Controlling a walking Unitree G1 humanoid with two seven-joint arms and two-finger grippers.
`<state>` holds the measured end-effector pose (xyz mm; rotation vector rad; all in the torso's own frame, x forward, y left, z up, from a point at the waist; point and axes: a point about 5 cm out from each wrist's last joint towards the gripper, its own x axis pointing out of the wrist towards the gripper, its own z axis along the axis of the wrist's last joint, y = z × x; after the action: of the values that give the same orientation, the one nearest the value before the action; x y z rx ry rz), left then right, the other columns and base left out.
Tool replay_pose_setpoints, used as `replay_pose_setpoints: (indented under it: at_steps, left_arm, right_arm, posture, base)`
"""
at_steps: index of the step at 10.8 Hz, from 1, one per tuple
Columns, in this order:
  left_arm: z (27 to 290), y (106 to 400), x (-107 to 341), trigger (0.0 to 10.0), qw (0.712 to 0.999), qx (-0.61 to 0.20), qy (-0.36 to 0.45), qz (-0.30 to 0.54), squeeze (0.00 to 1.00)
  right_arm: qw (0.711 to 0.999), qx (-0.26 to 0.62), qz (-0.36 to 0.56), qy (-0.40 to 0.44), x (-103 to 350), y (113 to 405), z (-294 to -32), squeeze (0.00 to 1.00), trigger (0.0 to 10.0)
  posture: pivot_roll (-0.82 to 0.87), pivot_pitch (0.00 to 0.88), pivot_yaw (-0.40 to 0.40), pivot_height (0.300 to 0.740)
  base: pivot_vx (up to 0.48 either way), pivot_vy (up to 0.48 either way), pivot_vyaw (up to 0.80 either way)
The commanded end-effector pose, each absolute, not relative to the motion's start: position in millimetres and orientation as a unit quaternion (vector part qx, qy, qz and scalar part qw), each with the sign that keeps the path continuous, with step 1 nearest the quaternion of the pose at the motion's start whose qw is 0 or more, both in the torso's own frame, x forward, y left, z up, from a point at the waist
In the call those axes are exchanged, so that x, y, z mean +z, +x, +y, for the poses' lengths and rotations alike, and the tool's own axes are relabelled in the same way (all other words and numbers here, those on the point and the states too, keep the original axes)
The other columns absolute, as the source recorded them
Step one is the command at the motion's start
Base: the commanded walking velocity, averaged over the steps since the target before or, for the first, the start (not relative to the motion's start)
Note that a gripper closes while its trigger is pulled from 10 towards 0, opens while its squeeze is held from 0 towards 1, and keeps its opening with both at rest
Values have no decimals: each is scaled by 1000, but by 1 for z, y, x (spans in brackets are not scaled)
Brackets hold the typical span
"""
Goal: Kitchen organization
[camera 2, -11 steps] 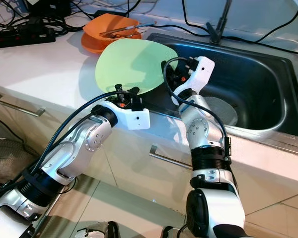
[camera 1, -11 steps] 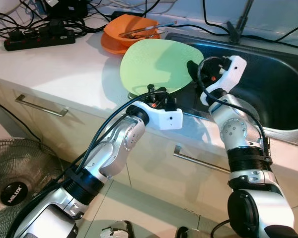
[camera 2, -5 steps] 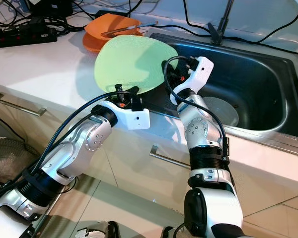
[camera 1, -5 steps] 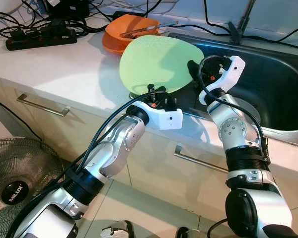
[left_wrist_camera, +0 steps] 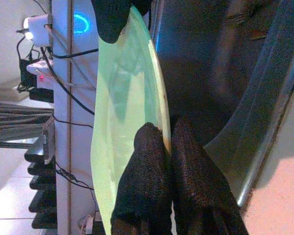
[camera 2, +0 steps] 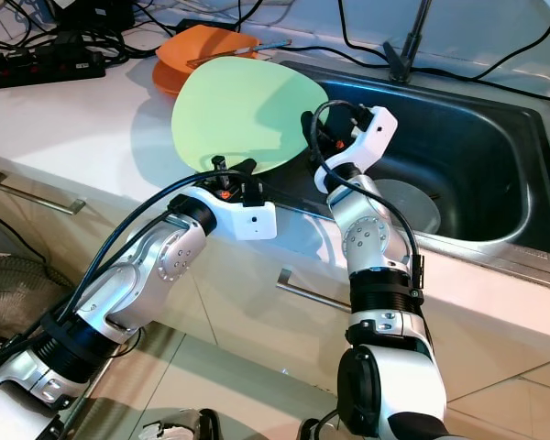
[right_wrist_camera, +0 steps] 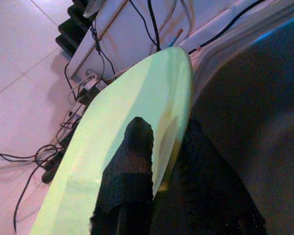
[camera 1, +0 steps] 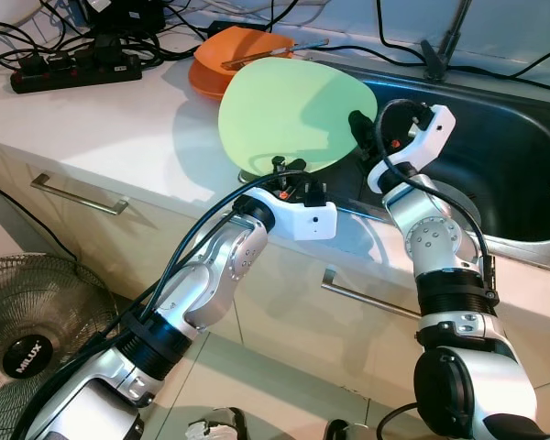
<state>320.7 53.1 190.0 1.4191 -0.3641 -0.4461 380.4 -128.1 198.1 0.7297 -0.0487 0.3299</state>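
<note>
I am pinching the green plate with both my left hand and right hand, tilting it above the tabletop beside the sink, hiding part of the orange bowls.

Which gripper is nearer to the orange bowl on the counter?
Left. The left gripper pinches the green plate's near edge, on the orange bowl's side. The right gripper pinches the plate's edge over the sink, farther away.

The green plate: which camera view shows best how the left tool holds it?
The left wrist view: its fingers pinch the green plate's rim. The eye views show the left tool beneath it; the right wrist view shows the right tool's grip.
</note>
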Motion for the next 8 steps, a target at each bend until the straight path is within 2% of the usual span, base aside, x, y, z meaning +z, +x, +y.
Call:
replay_pose_setpoints:
  at_steps: [1,2,3,8]
  left_arm:
    - [52,321,198,10000,719,-192,644,-181,0]
    - [52,321,198,10000,719,-192,643,-181,0]
    - [52,320,199,10000,719,-192,642,-182,1000]
    - [53,321,202,10000,725,-184,638,-185,1000]
  right_arm:
    - [922,185,-22,341,202,381,-120,0,0]
    - [920,186,-20,344,202,381,-120,0,0]
    - [917,190,-17,350,201,380,-117,0,0]
    - [909,172,-18,379,200,383,-122,0,0]
  posture:
    - [111,65,15,740]
    - [111,65,15,740]
    - [115,66,15,740]
    - [116,79,16,740]
  base:
    - [0,0,0]
    - [0,0,0]
    - [0,0,0]
    - [0,0,0]
